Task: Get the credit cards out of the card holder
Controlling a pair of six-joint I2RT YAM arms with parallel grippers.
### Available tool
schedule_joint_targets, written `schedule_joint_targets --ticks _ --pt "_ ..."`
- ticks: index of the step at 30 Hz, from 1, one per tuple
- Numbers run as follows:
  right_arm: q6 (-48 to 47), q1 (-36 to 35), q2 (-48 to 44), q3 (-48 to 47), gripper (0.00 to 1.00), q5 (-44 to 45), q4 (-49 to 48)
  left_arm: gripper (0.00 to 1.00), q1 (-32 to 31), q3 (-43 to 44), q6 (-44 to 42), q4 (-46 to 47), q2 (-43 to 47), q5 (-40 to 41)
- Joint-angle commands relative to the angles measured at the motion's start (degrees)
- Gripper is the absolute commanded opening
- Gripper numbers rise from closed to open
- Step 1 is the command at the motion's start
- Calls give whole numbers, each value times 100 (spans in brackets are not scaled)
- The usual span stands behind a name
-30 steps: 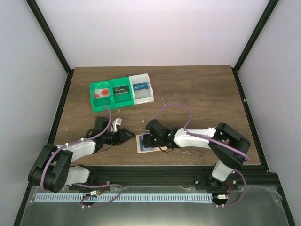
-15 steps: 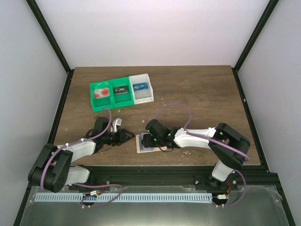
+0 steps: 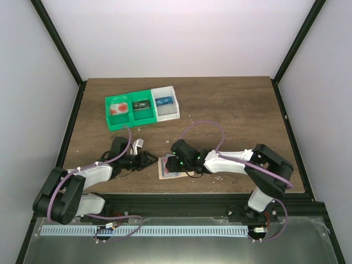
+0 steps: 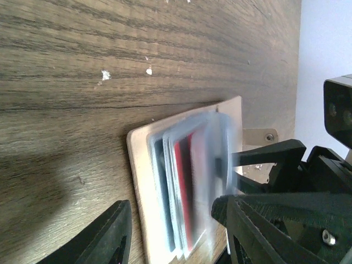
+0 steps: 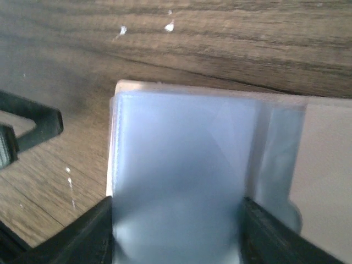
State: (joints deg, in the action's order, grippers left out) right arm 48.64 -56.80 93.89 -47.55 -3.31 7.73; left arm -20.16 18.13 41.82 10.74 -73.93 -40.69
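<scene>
I report the table (image 3: 236, 104); a green tray (image 3: 132, 124) and a white tray (image 3: 168, 116) at its far side; the card holder (image 3: 166, 174) flat at the near edge. The right gripper (image 5: 179, 220) is grasping the holder's grey-blue pocket panel; the left gripper (image 4: 170, 231) is released, jaws straddling its end; a red credit card (image 4: 184, 187) is tucked inside.

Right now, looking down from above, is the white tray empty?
No, a blue card lies inside the white tray at the far side of the table.
</scene>
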Motion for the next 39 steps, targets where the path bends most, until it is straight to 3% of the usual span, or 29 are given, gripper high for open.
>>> schedule_joint_targets --ticks 1,3,5,10,13,28,34,39 --pt "-2 28 -160 46 48 -36 -203 50 -57 -19 3 146 -40 -88" --pt "-4 28 -116 39 37 -53 -201 50 -69 -24 9 164 -58 -89" --pt "2 30 -99 37 36 -74 -208 50 -80 -18 6 164 -62 -88" --pt "25 29 -181 42 41 -7 -184 50 -137 -12 27 189 -36 -106" --pt "31 28 -219 30 53 84 -99 50 -223 18 18 204 -74 -106" --pt "18 33 -595 -122 52 1541 1461 47 -295 24 159 361 -154 -140" --pt "-26 49 -1163 -337 44 1678 1959 47 -295 -11 278 506 -133 -240" --pt "-366 46 -1584 22 29 764 662 47 -304 -69 489 886 -277 -447"
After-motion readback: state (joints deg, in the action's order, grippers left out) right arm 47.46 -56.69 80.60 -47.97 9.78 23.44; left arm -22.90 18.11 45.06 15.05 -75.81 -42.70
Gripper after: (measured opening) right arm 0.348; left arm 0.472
